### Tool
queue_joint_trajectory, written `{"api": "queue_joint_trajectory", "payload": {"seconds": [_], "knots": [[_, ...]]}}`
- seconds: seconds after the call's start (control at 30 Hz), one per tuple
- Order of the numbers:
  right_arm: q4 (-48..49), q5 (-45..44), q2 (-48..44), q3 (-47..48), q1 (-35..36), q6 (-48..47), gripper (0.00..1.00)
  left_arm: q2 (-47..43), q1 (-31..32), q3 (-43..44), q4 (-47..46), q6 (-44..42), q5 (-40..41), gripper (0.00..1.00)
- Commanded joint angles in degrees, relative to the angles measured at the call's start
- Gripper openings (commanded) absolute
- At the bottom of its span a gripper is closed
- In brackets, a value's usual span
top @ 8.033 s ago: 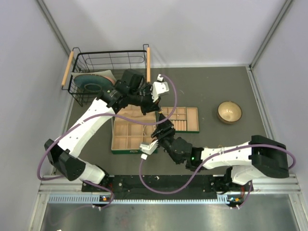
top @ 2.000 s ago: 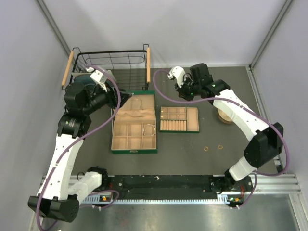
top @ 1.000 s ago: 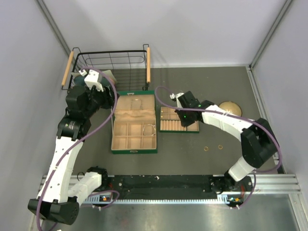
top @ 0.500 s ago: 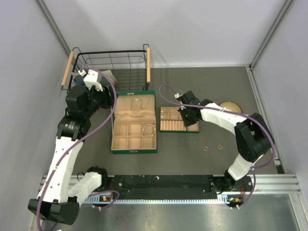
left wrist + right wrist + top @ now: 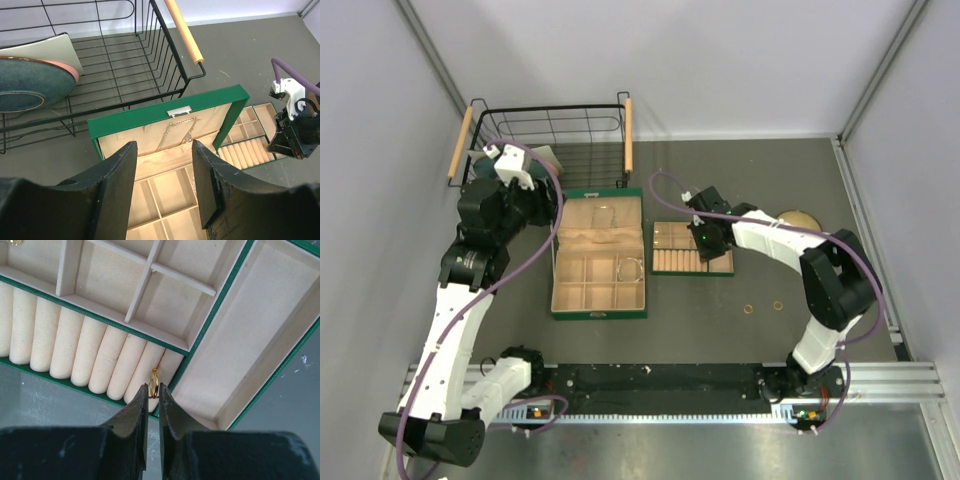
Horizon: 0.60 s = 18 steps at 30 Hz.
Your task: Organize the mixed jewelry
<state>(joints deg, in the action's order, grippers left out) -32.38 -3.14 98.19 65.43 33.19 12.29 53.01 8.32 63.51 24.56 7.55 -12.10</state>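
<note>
Right jaws, pinched on 1 gold ring (image 5: 154, 383), should press it edge-on into the groove between the last 2 cream rolls (image 5: 145, 362) before parting; left jaws hang half-open, empty.

Right gripper (image 5: 153, 390): now lowered from the far side onto the ring-roll tray (image 5: 670, 262), gold ring (image 5: 154, 382) pinched at the rolls. Left gripper (image 5: 164, 150): withdrawn from green box (image 5: 598, 316) toward wire basket (image 5: 550, 107).
</note>
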Motion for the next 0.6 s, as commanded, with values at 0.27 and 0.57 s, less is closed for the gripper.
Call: {"api": "queue_joint_trajectory", "payload": {"seconds": [0.27, 0.57], "knots": [[0.13, -1.26, 2.88, 3.57, -0.49, 3.26, 0.0, -0.1, -0.41, -0.4, -2.49, 0.89, 0.41, 0.53], [-0.23, -0.21, 5.6, 5.06, -0.49, 4.23, 0.0, 0.25, -0.32, -0.84, -2.85, 1.06, 0.15, 0.53]]}}
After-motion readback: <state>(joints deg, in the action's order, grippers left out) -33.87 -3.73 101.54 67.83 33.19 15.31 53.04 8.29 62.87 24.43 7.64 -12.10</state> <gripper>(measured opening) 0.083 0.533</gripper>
